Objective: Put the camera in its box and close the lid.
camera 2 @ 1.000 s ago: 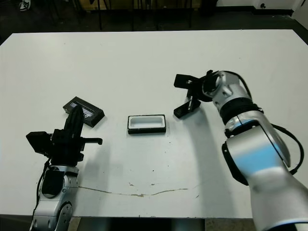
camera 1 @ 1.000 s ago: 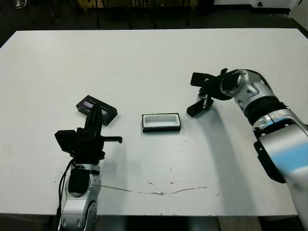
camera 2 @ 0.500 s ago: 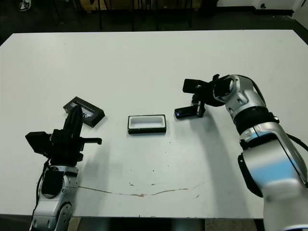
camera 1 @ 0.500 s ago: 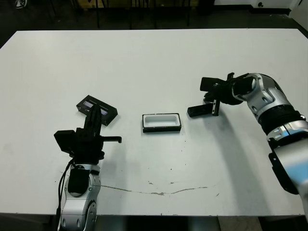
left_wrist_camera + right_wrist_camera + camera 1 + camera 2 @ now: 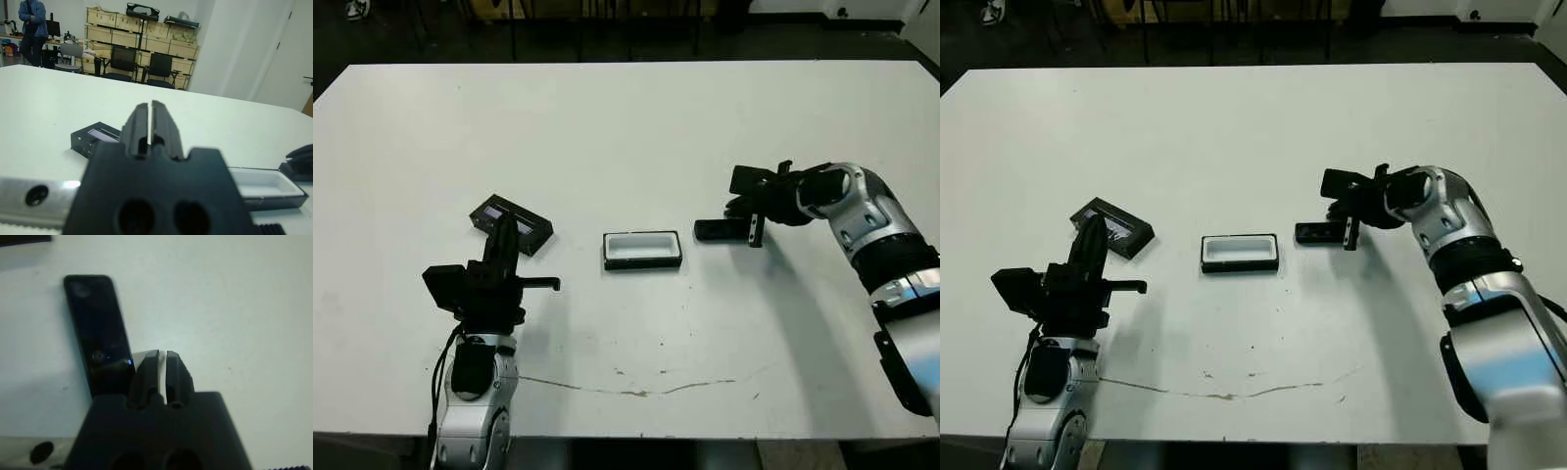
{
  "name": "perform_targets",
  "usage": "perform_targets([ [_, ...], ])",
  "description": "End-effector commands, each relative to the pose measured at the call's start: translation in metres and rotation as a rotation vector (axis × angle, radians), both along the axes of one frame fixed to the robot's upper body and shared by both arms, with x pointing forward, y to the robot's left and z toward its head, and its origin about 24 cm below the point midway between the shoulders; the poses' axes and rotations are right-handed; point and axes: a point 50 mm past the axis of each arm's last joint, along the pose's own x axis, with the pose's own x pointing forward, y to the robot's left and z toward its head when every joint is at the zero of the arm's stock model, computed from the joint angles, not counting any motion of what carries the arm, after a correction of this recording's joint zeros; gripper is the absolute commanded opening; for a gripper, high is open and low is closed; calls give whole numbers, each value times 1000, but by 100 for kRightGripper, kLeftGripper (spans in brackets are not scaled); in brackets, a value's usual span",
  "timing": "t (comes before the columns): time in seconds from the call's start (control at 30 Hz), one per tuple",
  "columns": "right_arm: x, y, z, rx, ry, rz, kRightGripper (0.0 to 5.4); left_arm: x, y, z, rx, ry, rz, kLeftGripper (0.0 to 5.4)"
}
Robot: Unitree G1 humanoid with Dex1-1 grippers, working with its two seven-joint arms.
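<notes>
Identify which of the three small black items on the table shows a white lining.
The box, the open tray in the middle. The lid to its left shows only pale windows, and the camera to its right shows no white inside.

Table (image 5: pixel 607 127): white, with a thin dark scuff line near the front edge.
Box (image 5: pixel 642 250): open, white lining up, at the middle.
Camera (image 5: pixel 721 230): flat on the table, just right of the box.
Right gripper (image 5: pixel 752 211): at the camera's right end.
Lid (image 5: pixel 510 223): left of the box.
Left gripper (image 5: pixel 506 235): just in front of the lid.
</notes>
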Motion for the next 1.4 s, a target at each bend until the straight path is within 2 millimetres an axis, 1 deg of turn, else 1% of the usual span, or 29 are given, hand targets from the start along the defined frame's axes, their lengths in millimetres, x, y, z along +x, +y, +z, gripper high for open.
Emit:
perform_targets([
  [0.03, -15, -13, -13, 7, 82, 7, 0, -1, 2, -5, 6, 30, 9, 2],
  [0.23, -33, -28, -9, 75, 118, -35, 0, -1, 3, -4, -4, 29, 8, 2],
  [0.4, -45, -35, -13, 90, 127, -17, 0, 0, 4, -3, 14, 22, 11, 2],
  [0.63, -52, -32, -12, 120, 160, -17, 0, 0, 4, -2, 24, 17, 14, 2],
  [0.83, -53, -27, -9, 188, 211, 0, 0, 0, 4, -2, 35, 18, 21, 2],
  [0.97, -53, -27, -6, 220, 199, -4, 0, 0, 4, -3, 15, 19, 11, 2],
  [1.07, -53, -32, 0, 226, 119, -49, 0, 0, 4, -3, 17, 20, 15, 2],
  [1.13, -53, -36, 8, 183, 8, -70, 0, 0, 5, -3, 25, 23, 20, 2],
  [1.27, -55, -44, 26, 157, -247, -150, 0, -1, 5, -4, 15, 30, 17, 2],
  [1.33, -59, -45, 38, 194, -351, -199, 0, -1, 5, -4, 10, 29, 14, 2],
  [1.4, -65, -44, 46, 263, -410, -242, 0, -1, 5, -4, 9, 28, 12, 2],
])
